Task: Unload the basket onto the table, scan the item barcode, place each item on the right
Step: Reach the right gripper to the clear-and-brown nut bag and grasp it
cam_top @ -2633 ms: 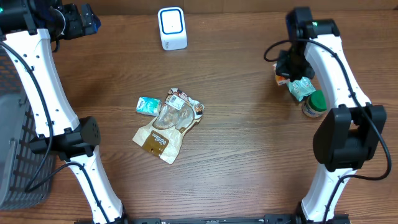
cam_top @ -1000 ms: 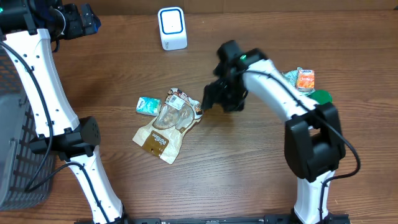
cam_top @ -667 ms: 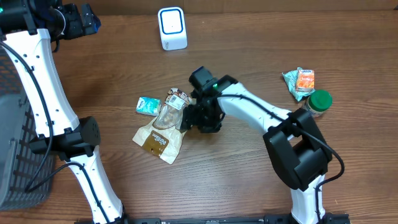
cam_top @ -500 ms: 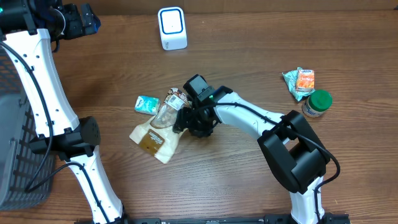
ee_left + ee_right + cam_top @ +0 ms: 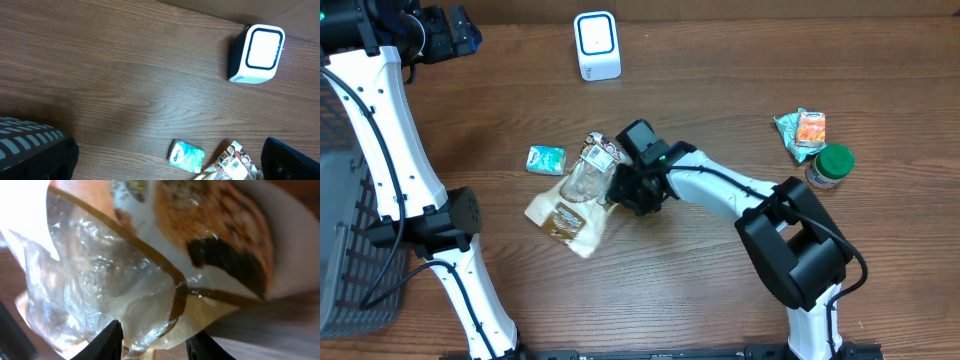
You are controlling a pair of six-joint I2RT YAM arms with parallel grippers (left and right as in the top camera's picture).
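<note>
Near the middle of the worktop (image 5: pixel 720 280) the snack bag (image 5: pixel 568 200) is lying at a slant, and its clear window is showing crinkled film; what is inside I cannot tell. The right fingers (image 5: pixel 111 339) are standing on both sides of the bag's right edge, but I cannot tell whether they are already pinching it. The left fingers (image 5: pixel 455 33) are hanging at the far left corner, spread wide and holding nothing.

A small teal packet (image 5: pixel 545 159) is lying just beside the bag's far left corner. The scanner (image 5: pixel 597 45) is standing upright near the far edge, with bare wood between it and the bag. At the right a jar (image 5: pixel 830 165) is wearing its green lid, touching an orange packet (image 5: pixel 802 130). A grey basket (image 5: pixel 350 250) is sitting at the left edge.
</note>
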